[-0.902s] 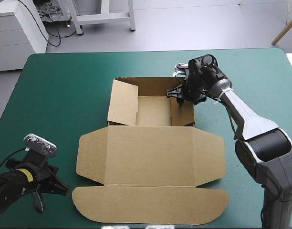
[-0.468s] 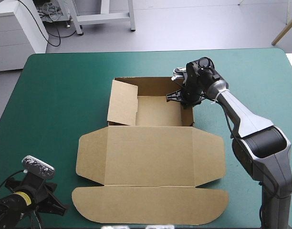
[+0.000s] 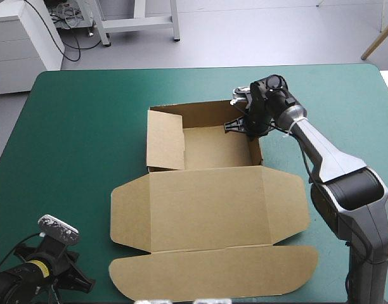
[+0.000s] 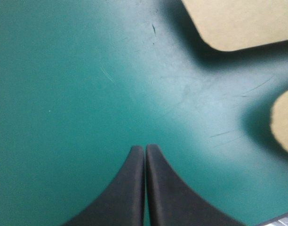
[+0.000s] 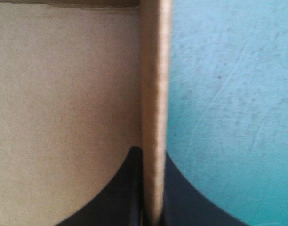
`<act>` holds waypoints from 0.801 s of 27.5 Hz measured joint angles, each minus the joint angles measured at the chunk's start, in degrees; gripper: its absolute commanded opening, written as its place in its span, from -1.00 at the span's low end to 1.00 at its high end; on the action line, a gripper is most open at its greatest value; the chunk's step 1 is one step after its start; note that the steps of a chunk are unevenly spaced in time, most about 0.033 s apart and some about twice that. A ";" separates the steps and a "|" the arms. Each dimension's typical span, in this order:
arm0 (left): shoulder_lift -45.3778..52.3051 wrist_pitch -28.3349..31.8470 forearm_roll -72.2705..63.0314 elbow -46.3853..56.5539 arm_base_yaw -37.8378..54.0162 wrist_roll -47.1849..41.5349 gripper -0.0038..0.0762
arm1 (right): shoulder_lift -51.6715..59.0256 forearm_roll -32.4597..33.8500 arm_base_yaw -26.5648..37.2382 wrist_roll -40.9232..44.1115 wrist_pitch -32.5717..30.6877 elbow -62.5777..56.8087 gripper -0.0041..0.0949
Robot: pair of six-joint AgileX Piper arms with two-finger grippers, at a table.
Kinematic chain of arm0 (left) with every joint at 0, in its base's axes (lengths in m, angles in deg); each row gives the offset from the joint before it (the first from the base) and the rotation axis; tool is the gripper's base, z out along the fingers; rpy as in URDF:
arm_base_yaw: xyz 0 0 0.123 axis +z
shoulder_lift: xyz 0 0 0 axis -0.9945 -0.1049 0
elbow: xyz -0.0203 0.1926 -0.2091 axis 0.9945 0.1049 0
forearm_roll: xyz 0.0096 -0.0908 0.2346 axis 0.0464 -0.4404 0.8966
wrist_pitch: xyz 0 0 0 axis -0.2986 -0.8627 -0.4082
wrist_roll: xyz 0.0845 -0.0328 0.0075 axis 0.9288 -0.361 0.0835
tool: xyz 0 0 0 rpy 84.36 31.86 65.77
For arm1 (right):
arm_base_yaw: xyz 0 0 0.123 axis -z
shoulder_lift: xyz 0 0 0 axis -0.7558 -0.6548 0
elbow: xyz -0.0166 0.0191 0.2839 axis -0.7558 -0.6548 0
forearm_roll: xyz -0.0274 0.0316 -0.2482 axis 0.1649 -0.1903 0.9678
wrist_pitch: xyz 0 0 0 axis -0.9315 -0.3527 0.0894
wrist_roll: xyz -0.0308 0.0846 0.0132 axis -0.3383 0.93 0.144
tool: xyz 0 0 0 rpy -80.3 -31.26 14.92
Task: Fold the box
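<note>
Nearest, my left gripper (image 4: 145, 149) hangs over the teal-green table cover (image 4: 64, 94), black fingers (image 4: 127, 190) pressed together on nothing, beside the near-left corner of the cut brown cardboard box (image 3: 206, 209). The box lies mid-table, lid panels flat toward me, tray walls raised beyond, where my right gripper (image 5: 152, 153) pinches the right wall. I judge the box is being moved by that wall; next, drag the whole box to the right by it.

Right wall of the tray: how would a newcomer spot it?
On the teal-green table lies the brown box, its tray toward the far edge. The tray's right wall stands upright. Only this wall is clamped by the right gripper.
</note>
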 measured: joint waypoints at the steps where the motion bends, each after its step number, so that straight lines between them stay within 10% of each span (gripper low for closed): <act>1: 0.00 0.12 0.00 0.00 0.00 0.00 -0.93 | 0.29 -0.01 0.78 -0.25 -0.06 0.00 -0.96; 22: 0.00 0.38 0.00 0.10 0.00 0.13 -0.93 | 5.04 2.01 51.05 -8.50 -0.86 -0.06 -0.95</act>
